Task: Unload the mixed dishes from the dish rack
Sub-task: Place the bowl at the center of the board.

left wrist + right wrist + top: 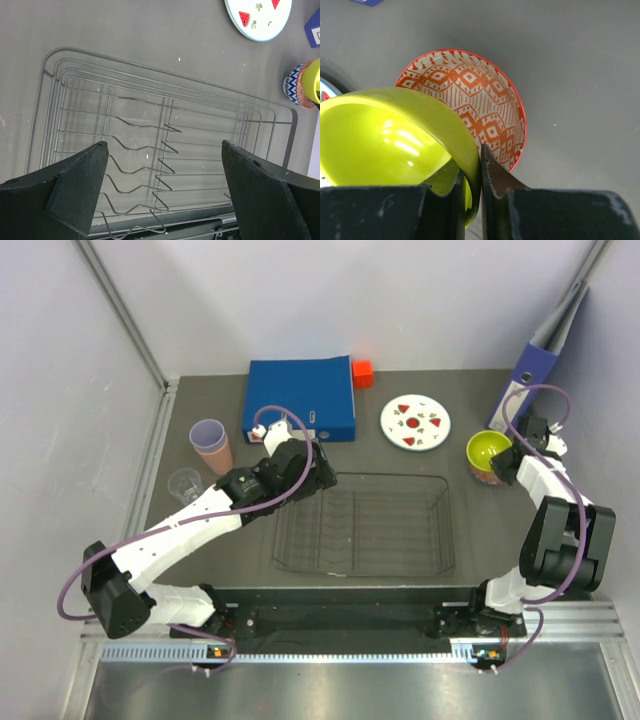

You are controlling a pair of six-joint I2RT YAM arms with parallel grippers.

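The dark wire dish rack [445,530] lies mid-table with nothing in it; it fills the left wrist view [44,62]. My left gripper [322,476] [165,190] hovers open and empty over its left end. My right gripper [508,462] [480,165] is shut on the rim of the lime-yellow bowl [489,449] [385,140], which sits tilted in the patterned bowl [481,476] [480,95] right of the rack. The white plate with red marks [415,425] [257,17] lies behind the rack. The stacked lilac and salmon cups [211,445] and the clear tumbler [185,483] stand at the left.
A blue binder [298,400] lies at the back with a small orange-red cube [362,373] beside it. A second binder [545,350] leans against the right wall. Walls close in the left and right sides.
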